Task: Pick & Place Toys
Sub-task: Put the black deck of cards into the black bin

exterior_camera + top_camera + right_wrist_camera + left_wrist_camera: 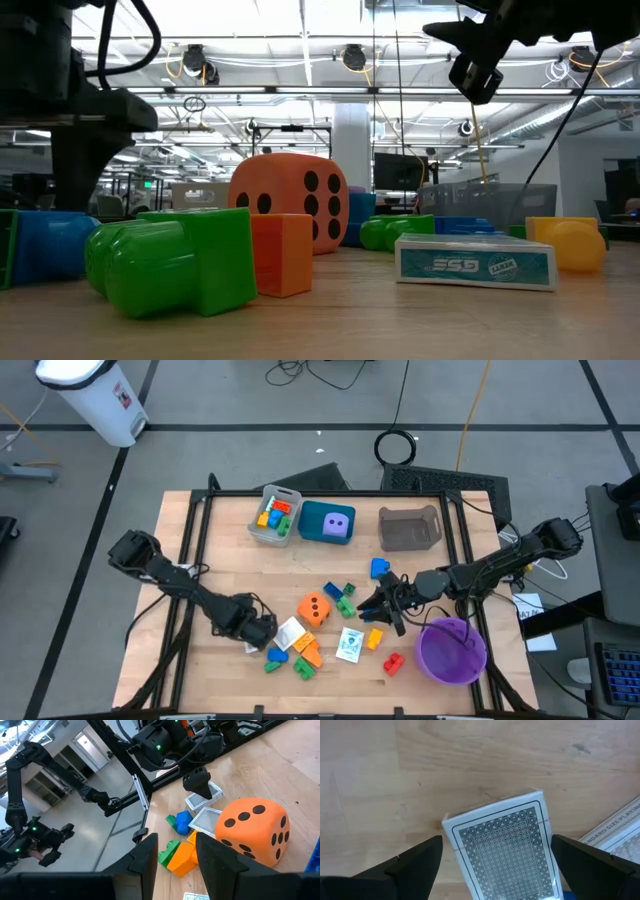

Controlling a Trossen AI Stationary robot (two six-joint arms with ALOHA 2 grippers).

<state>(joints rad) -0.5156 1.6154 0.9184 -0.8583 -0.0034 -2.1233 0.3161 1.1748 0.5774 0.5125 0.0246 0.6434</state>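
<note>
A white patterned card pack [502,847] lies on the wood under my left gripper [256,640], which points down near the table's front left. Its open fingers stand at the pack's two long sides. A second pack [290,631] lies just to the right. The orange die [315,608] sits mid-table among green, blue, orange and yellow bricks [300,658]. My right gripper [383,601] hangs level above the table right of the die, its fingers [145,857] a little apart with nothing between them. It shows high up in the low view [478,60]. My left gripper comes from above, pointing down, with one fingertip [436,845] beside each long edge [451,837] of the card pack. I cannot tell whether the fingertips touch the pack, but it is not lifted off the wood.
At the back stand a grey tray [272,532] with bricks, a teal tray [312,520] with the purple die [339,526], and a brown tray [410,528]. A purple bowl [452,652] sits front right. A green-printed card pack [350,645] and a red brick [393,663] lie nearby.
</note>
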